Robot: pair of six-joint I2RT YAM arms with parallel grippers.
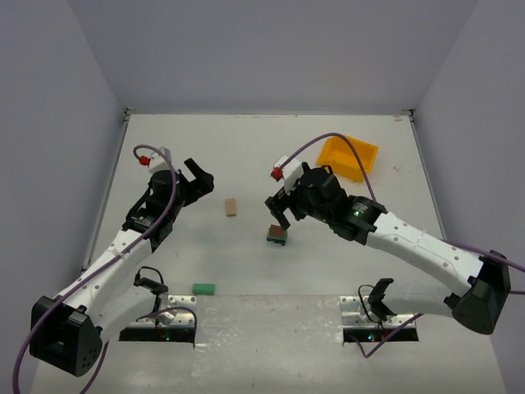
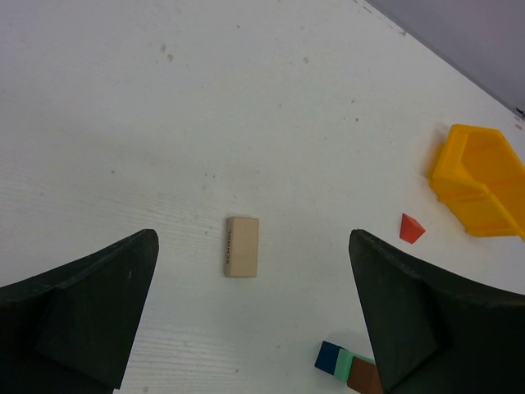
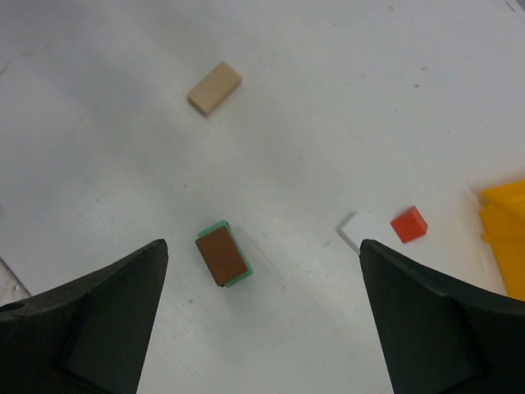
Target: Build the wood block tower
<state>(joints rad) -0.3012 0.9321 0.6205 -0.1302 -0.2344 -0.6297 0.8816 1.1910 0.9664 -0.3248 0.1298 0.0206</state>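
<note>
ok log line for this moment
left fingers: open, aimed at tan block | right fingers: open, over tower | tower: brown top on green

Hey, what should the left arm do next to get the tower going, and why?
Probably lower the left hand onto the tan block and close. That hand is open, the block lies loose and flat, centred between its fingers in the wrist view, and the stack under the open right hand has a free top.
</note>
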